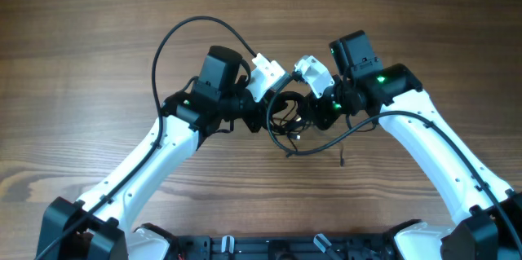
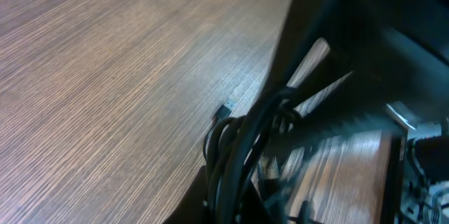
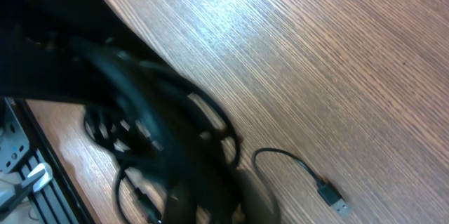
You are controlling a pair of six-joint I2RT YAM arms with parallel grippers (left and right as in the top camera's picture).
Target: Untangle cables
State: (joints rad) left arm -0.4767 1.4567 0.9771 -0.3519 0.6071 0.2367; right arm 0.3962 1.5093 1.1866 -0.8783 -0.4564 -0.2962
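Above the desk (image 1: 81,48), cables (image 1: 285,120) bunched between left gripper (image 1: 259,113) on the left and right gripper (image 1: 320,112) on the right; one plug end (image 3: 333,199) apart.

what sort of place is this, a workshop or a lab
Most likely a robotics lab bench: a wood-grain table, a left arm and a right arm reaching over it, and a tangle of black cables between them.

A wooden table (image 1: 81,32) with fine brown grain fills every view; a black rail (image 1: 269,248) runs along the table's near edge.
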